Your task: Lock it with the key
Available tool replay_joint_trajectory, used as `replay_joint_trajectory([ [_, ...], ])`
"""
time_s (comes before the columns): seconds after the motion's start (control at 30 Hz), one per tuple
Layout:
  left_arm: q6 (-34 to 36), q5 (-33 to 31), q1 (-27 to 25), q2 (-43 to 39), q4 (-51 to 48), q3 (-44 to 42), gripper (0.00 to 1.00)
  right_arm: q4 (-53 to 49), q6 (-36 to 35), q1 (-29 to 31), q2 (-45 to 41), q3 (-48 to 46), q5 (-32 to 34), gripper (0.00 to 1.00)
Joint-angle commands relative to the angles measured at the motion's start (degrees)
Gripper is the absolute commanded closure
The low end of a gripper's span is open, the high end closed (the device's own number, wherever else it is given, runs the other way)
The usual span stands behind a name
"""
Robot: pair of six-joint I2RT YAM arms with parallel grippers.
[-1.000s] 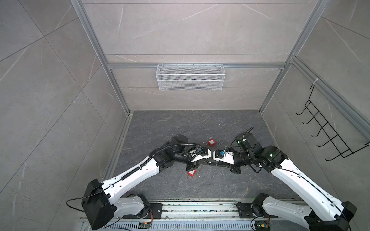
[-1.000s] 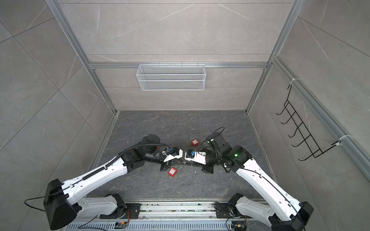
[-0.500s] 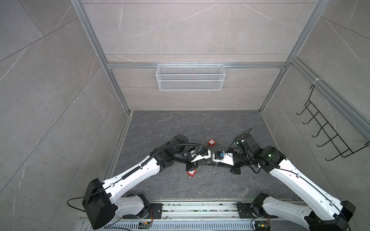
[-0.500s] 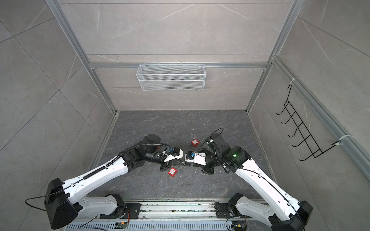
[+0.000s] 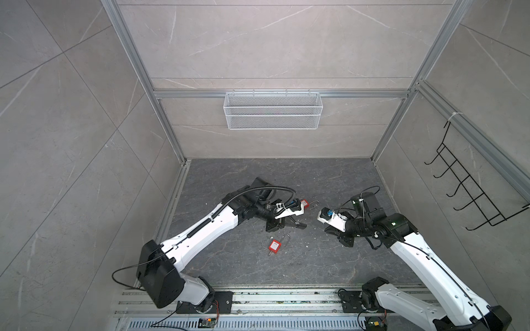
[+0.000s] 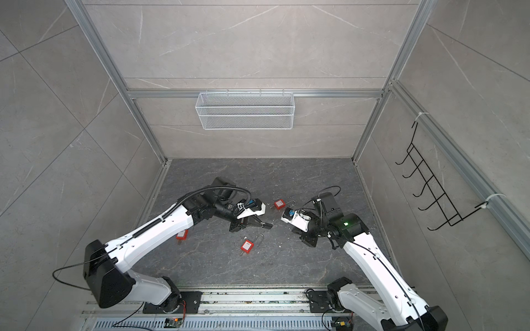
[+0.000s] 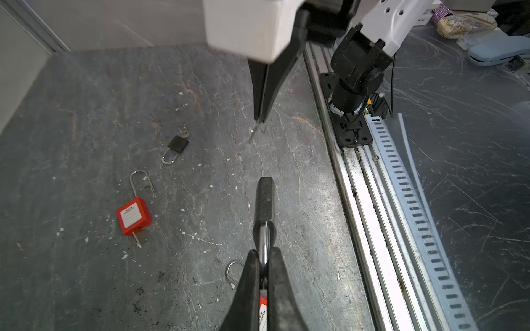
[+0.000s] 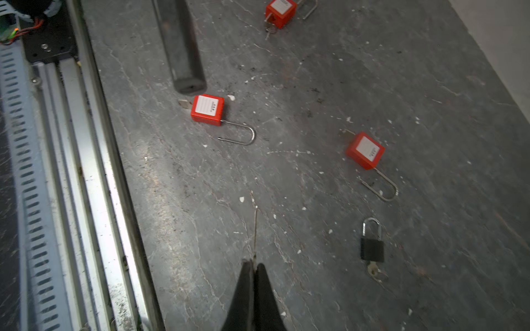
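Holding the black oblong metal padlock (image 7: pixel 265 197) aloft by its chrome shackle (image 7: pixel 263 243) in the clenched left gripper (image 7: pixel 263 256). Pinching the thin silver key (image 8: pixel 255 229) in the clenched right gripper (image 8: pixel 253 265). Pulling well apart after meeting a second ago: likely withdrawing the key, finishing the locking or needing reinsertion.

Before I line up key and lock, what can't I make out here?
The key in the right hand: edge-on sliver in the right wrist view; teeth unreadable.
The black padlock in the left hand: keyway end blurred in the right wrist view.
A red padlock below the left hand: mostly hidden by its fingers, left wrist view.
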Motion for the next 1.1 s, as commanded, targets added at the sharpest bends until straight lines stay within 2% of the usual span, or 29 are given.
replay_joint_trajectory([
  [0.0,4.17,1.59,0.11,6.16,-10.8,6.31,1.0,1.13,1.52,-2.82,-1.41,-1.51,2.28,1.0],
  [0.13,6.8,0.53,-0.1,15.09,-20.05,14.7,1.0,0.92,3.44,-3.93,-2.7,-1.22,6.0,1.0],
  [0.27,9.31,-2.9,-1.08,22.51,-25.23,20.81,1.0,-1.91,4.61,-4.06,-2.4,0.36,5.12,1.0],
  [0.37,10.59,-5.31,-2.45,28.33,-29.72,26.2,1.0,-3.61,4.62,-4.03,-2.47,0.45,6.93,1.0],
  [0.57,8.67,-9.23,-4.34,36.04,-32.67,32.72,1.0,-4.37,4.88,-4.05,-3.4,-0.8,9.94,1.0],
  [0.67,8.24,-11.73,-5.54,38.4,-33.69,34.12,1.0,-3.69,5.9,-4.1,-4.08,-1.95,11.05,1.0],
  [0.9,6.06,-12.82,-7.34,42.03,-34.71,35.62,1.0,-3.67,7.15,-4.08,-6.07,-3.3,15.12,1.0],
  [1.07,4.0,-12.82,-8.39,45.0,-34.23,37.23,1.0,-4.13,7.42,-4.18,-6.41,-3.73,15.12,1.0],
])
